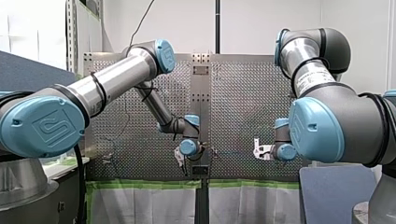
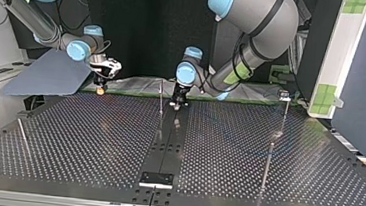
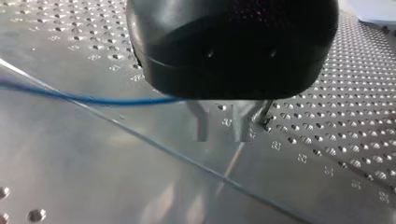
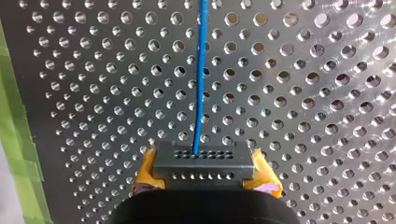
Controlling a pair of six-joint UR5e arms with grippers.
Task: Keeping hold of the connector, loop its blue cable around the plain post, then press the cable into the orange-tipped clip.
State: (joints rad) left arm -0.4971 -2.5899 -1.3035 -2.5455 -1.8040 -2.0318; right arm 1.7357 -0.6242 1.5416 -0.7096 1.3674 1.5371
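Two claws: the right claw [image 4: 205,167] clamps the dark connector [image 4: 204,158], its blue cable [image 4: 201,70] running ahead; the left claw [image 3: 220,133] stands narrowly parted.

Tally: two arms, one gripper apiece, my left gripper [image 3: 222,134] and my right gripper [image 4: 204,173]. One connector [image 4: 204,161]; one blue cable [image 4: 201,74]. Top view: four thin posts [image 2: 161,101] [image 2: 267,165] [image 2: 284,117] [image 2: 22,136] on one perforated table [image 2: 92,140], and one post carries one small block [image 2: 284,95].

Blue cable [image 3: 93,99] end behind my left gripper [image 3: 222,137] housing; connector [image 4: 204,165] base behind my right gripper [image 4: 204,156] body
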